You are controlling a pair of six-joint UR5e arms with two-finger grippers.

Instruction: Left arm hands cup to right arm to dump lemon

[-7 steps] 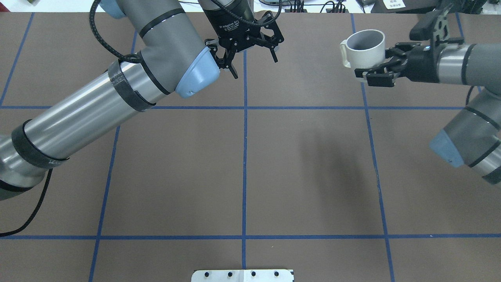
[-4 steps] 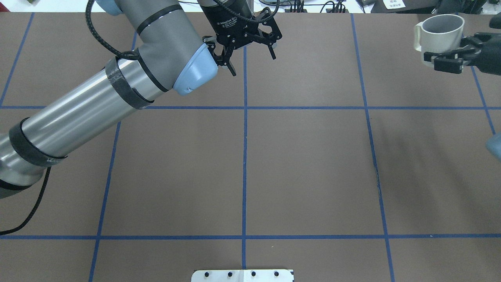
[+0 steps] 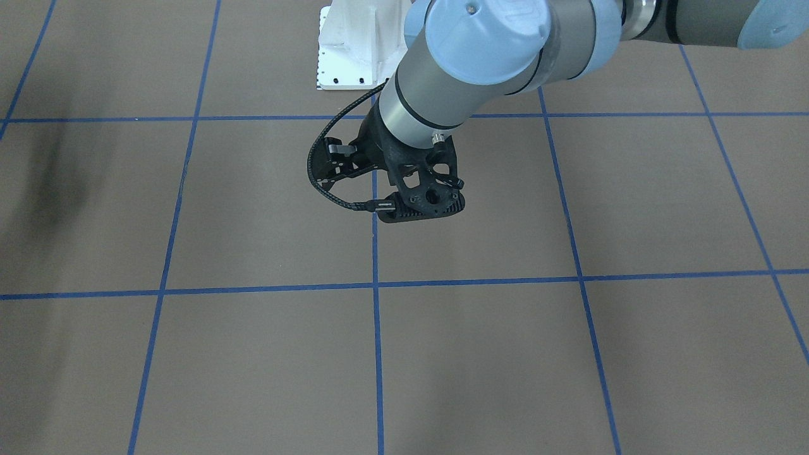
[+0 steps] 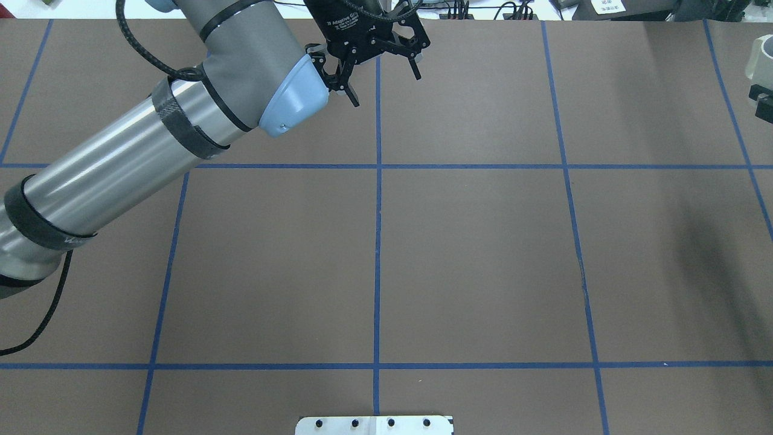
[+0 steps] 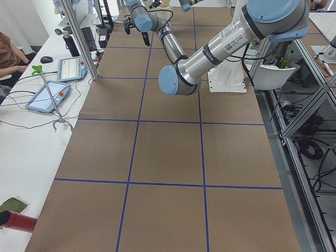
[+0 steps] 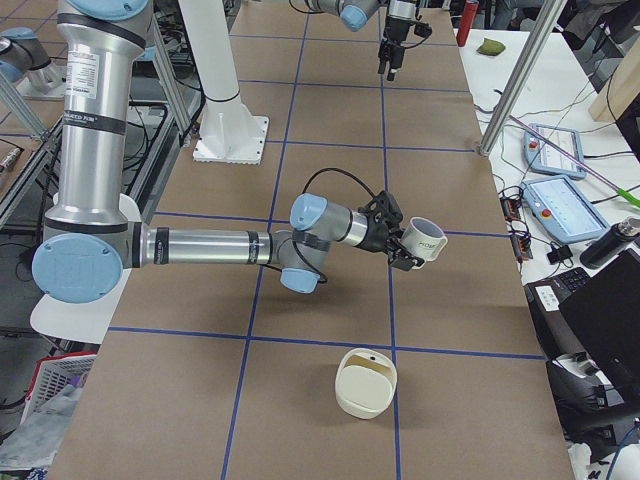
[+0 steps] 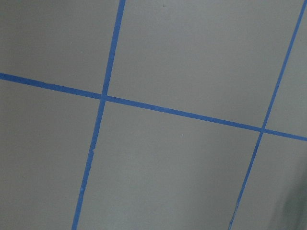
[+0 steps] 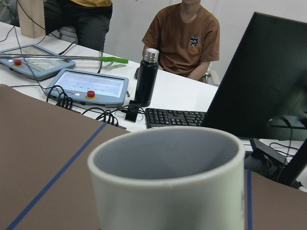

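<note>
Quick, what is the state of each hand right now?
Left hand: open, empty.
Right hand: closed on the cup.

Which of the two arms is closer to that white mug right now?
Right. The right gripper holds the mug in its jaws, off the table; the left gripper hangs open, far off over the table's middle line.

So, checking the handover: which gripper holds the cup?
The right gripper, on the near arm in the right-side view, closed around the cup. The left gripper hangs open and empty.
</note>
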